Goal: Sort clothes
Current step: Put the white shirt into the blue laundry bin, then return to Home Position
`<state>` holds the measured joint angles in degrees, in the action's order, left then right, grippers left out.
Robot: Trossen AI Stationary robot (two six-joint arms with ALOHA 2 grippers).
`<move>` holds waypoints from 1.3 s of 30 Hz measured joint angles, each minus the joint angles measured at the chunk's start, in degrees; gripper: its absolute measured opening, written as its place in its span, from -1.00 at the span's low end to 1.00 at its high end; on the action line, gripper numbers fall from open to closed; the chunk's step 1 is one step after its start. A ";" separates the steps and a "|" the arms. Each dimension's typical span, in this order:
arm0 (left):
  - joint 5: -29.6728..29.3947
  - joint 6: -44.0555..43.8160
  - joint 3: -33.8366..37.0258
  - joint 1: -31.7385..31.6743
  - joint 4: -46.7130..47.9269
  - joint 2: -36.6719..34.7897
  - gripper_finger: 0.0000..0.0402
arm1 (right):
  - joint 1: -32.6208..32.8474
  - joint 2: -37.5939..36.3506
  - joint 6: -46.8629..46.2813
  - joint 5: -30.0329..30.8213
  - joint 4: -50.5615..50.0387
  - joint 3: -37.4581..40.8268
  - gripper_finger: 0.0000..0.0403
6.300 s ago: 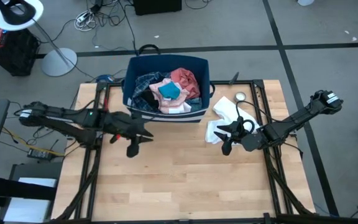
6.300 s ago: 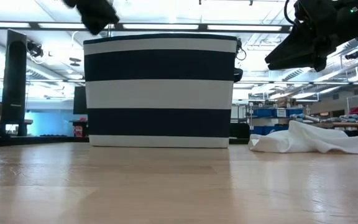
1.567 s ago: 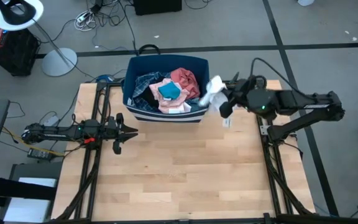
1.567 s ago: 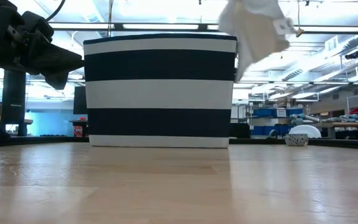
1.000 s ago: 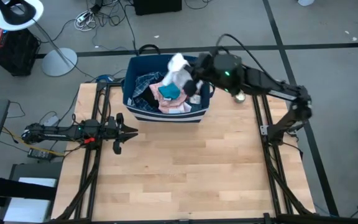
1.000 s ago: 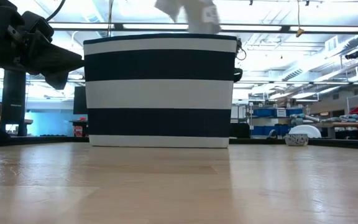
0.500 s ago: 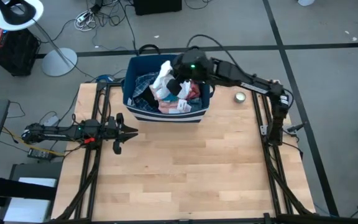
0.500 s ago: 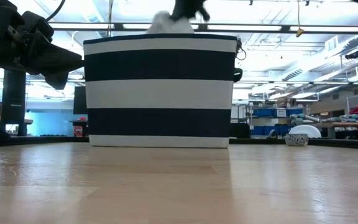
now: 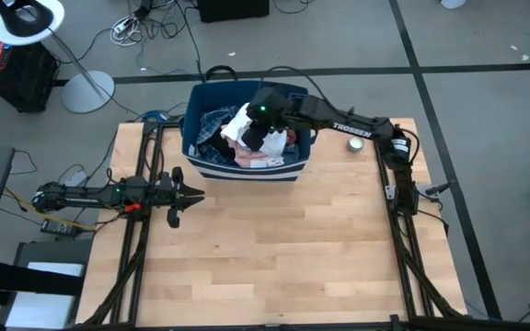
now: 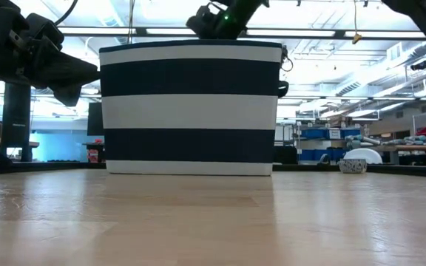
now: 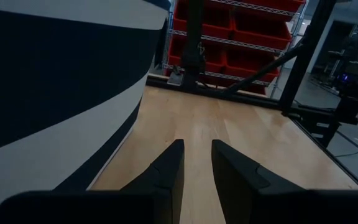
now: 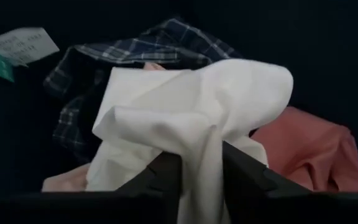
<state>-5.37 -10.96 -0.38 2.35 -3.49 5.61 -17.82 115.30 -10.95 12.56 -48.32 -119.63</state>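
High view: my right gripper (image 9: 263, 129) reaches over striped bin (image 9: 212, 165) at far table edge, white piece (image 9: 244, 125) bunched beneath it, long axis running left-to-right. Left gripper (image 9: 197, 194) waits low, left of bin.

Low view: bin's stiff navy-and-white fabric wall hides clothes; my right arm dips in from above.

Left wrist view: fingers (image 11: 169, 169) nearly closed, narrow gap, holding nothing.

Right wrist view: my fingers (image 12: 166, 171) pinch soft, creased white cloth over plaid shirt (image 12: 79, 93), coral-red piece (image 12: 309, 149) beside.
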 joint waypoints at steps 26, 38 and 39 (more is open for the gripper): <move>-0.02 0.00 0.00 0.00 0.00 0.00 -0.57 | 7.46 -26.47 -1.10 -0.35 -23.21 -0.04 -0.11; -0.02 0.02 0.00 0.00 0.02 0.00 -0.57 | 16.12 -32.72 -6.90 -0.12 -34.83 7.21 -0.12; -0.02 0.00 0.01 0.00 0.02 0.00 -0.57 | 16.79 -33.79 -6.88 -0.14 -33.46 9.41 -0.12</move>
<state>-5.39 -10.95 -0.37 2.35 -3.46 5.61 -1.04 81.52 -17.82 12.43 -81.78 -110.23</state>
